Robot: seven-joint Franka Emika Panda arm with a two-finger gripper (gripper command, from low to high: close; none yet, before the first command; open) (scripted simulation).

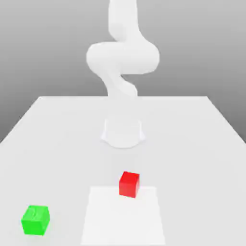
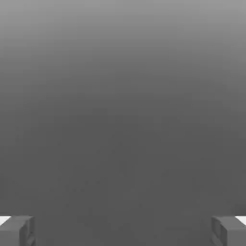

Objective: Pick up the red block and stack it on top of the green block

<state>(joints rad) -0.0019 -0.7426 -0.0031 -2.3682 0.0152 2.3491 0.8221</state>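
Note:
The red block [image 1: 129, 184] rests on the white table, at the far edge of a paler square patch [image 1: 123, 216] near the front. The green block [image 1: 35, 220] sits apart from it, toward the exterior view's left and closer to the front edge. The white arm [image 1: 122, 57] rises behind the blocks from its round base [image 1: 123, 133]. In the hand view my gripper [image 2: 123, 230] is open: two grey fingertips [image 2: 18, 230] stand far apart with nothing between them, and plain grey background lies beyond.
The white table [image 1: 192, 144] stretches wide around the base, its far edge behind the arm. A grey backdrop lies behind the table.

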